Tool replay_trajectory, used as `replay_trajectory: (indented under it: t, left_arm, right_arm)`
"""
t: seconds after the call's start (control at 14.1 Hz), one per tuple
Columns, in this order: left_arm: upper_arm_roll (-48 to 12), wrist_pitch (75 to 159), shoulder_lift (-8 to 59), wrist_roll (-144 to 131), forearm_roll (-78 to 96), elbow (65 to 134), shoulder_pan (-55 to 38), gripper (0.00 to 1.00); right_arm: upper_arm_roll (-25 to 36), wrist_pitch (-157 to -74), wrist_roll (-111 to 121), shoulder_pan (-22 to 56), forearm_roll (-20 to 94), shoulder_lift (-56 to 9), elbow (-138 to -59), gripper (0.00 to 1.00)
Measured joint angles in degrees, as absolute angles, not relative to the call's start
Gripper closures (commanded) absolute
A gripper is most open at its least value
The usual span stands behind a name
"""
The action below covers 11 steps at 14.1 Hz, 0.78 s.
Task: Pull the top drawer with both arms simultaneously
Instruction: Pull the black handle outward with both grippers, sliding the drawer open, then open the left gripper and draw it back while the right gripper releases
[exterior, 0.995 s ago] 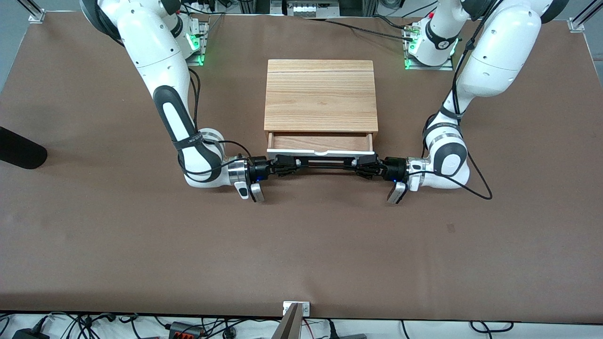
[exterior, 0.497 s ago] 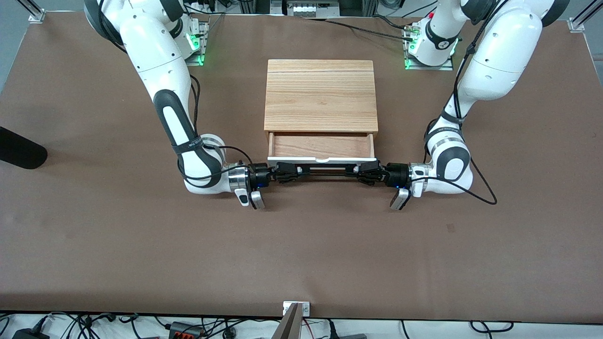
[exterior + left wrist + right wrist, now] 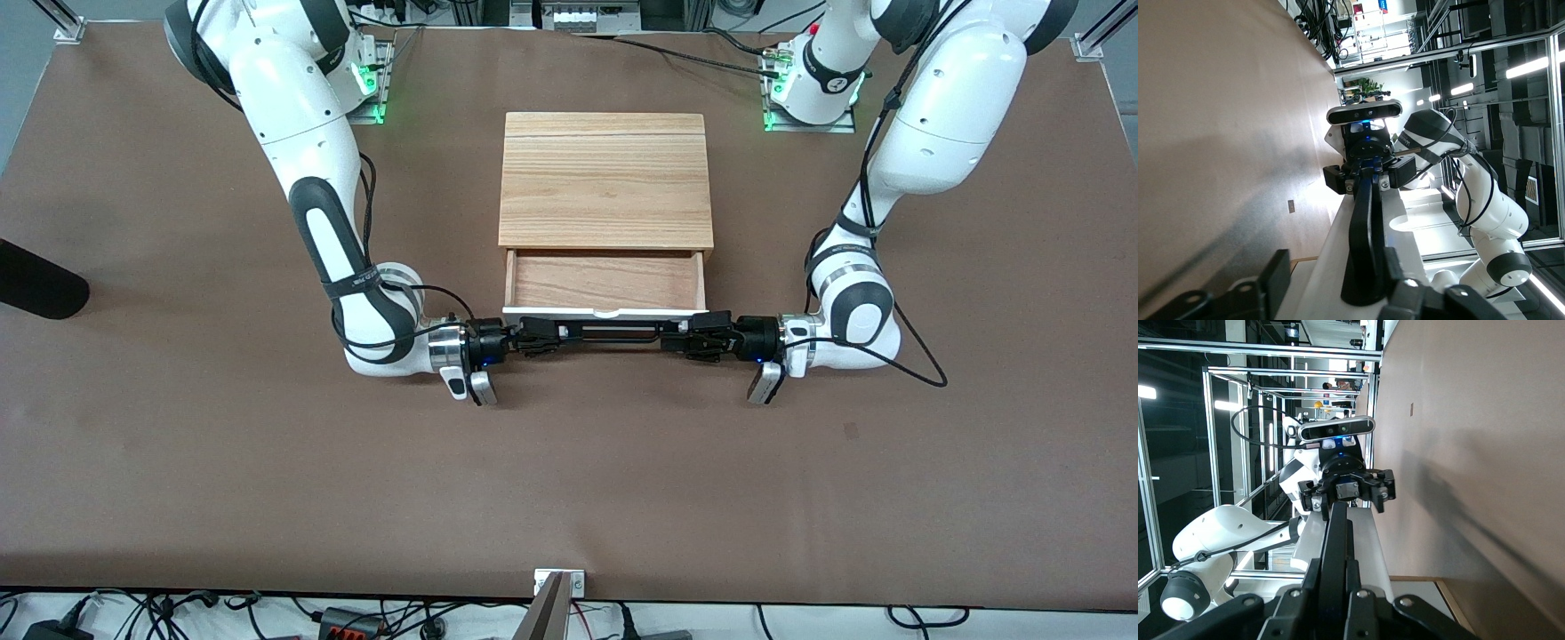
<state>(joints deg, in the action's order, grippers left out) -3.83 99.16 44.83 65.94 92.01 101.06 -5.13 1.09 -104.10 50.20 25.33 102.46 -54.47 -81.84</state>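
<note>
Brown table (image 3: 178, 462), wood cabinet (image 3: 605, 178) mid-table. Top drawer (image 3: 605, 281) pulled out toward front camera. Right gripper (image 3: 553, 335) pinches black handle (image 3: 613, 334) end; left gripper (image 3: 680, 339) spread around opposite end, jaws loose.

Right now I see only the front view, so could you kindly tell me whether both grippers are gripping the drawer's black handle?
Observer: The left wrist view shows the left gripper open, with one finger standing clear of the black handle.
Operator: Thank you. And the right gripper, please?
Observer: The right wrist view shows the right gripper shut on the handle, its fingers pressed against both sides of the bar.
</note>
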Motion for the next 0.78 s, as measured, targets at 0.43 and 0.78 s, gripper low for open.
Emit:
replay_trajectory:
  t: [0.43,0.78]
  left_arm:
    - [-3.84,99.15,44.89,66.32,92.01,101.04,-5.13,0.0]
    - [-3.35,99.13,44.58,66.76,91.68,100.02,-4.89,0.0]
  right_arm:
    - [1.43,-104.14,45.99,24.94,102.47,-54.47,-80.77,0.0]
    - [1.43,-104.11,45.77,24.94,102.47,-54.47,-80.6,0.0]
